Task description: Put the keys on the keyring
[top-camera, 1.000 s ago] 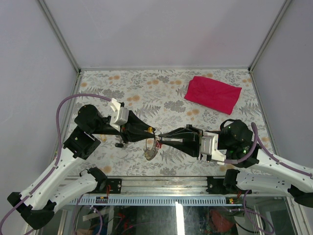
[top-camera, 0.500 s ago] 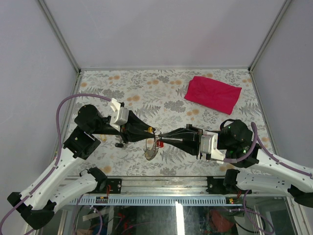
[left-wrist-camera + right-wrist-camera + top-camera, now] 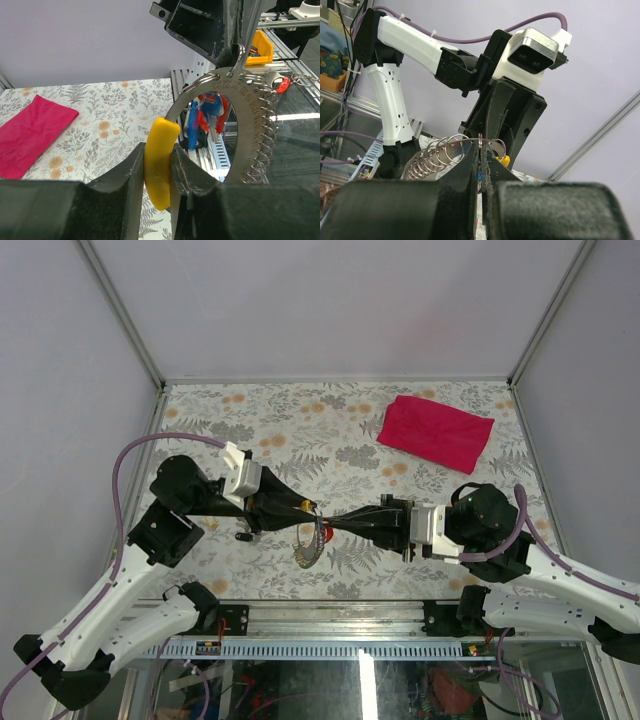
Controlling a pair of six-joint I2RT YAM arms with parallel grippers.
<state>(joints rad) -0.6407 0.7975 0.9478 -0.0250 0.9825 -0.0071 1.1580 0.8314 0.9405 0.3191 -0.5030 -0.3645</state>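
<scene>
While your left end effector clamps the keyring's yellow tag, the right end effector pinches its thin, slippery-looking loop.

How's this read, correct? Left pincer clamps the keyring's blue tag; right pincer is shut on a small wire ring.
No: the left pincer clamps the yellow tag of the keyring, not the blue tag, as the left wrist view shows. The right pincer is shut on a small wire ring.
</scene>
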